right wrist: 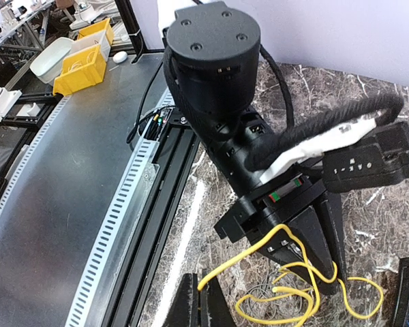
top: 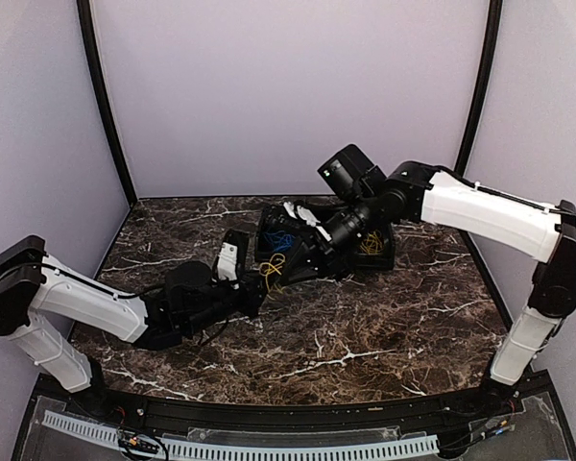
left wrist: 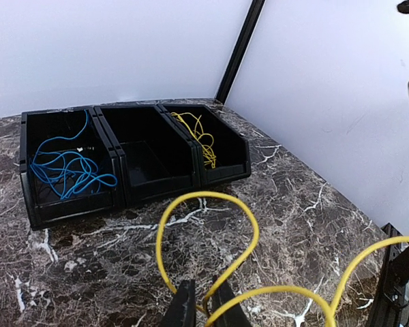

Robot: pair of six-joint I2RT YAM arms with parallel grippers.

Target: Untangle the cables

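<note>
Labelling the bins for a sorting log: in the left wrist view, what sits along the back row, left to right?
left bin with blue cable → empty middle bin → right bin with yellow cable

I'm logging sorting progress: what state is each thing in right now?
left gripper: shut on loose yellow cable
right gripper: shut on the same cable
loose yellow cable: looped over the table
left bin: holds blue cable
middle bin: empty
right bin: holds second yellow cable
</note>
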